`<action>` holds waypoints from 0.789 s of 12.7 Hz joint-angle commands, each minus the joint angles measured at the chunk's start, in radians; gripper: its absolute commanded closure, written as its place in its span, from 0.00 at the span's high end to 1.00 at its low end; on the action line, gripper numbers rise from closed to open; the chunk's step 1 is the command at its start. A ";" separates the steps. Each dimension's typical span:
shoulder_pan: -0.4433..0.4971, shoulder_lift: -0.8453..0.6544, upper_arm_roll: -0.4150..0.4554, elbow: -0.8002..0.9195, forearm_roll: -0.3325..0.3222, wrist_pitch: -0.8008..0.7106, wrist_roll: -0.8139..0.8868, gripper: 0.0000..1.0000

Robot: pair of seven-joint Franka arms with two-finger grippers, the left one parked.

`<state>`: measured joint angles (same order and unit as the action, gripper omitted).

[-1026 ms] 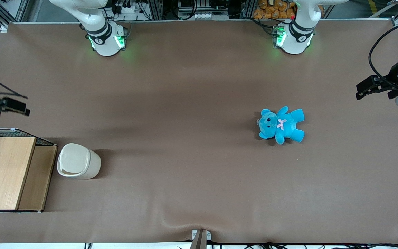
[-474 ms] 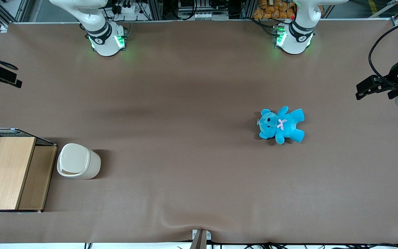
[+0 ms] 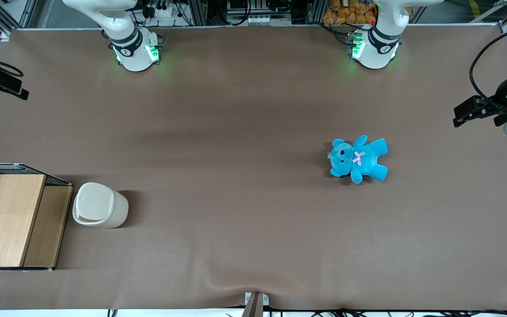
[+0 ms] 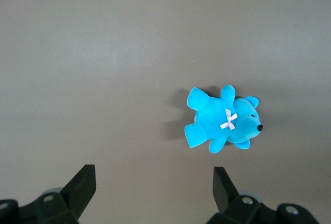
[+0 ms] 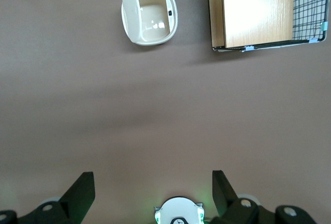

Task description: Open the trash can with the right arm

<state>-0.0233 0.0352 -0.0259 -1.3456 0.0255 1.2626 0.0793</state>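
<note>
The cream-white trash can (image 3: 99, 205) stands near the working arm's end of the table, beside the wire crate. In the right wrist view the trash can (image 5: 150, 14) shows its hollow inside, with the lid (image 5: 129, 12) tipped up along one side. My right gripper (image 3: 19, 91) hangs high at the table's edge, farther from the front camera than the can and well apart from it. In its wrist view the gripper (image 5: 152, 178) is open and empty, its fingers (image 5: 83, 182) spread wide.
A wooden-topped wire crate (image 3: 11, 220) stands right beside the can and also shows in the wrist view (image 5: 258, 9). A blue teddy bear (image 3: 358, 159) lies toward the parked arm's end. The working arm's base (image 3: 134, 50) stands at the table's back edge.
My right gripper has moved away from the front camera, off from above the crate toward the table's back, most of it in the first half second. The trash can and bear have not moved.
</note>
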 commanded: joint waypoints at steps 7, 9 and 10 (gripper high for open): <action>0.008 -0.003 -0.006 0.020 -0.006 0.000 -0.003 1.00; 0.006 -0.001 -0.003 0.020 -0.006 0.003 -0.003 1.00; 0.006 -0.001 -0.003 0.020 -0.006 0.004 -0.003 1.00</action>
<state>-0.0227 0.0343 -0.0277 -1.3376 0.0244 1.2680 0.0782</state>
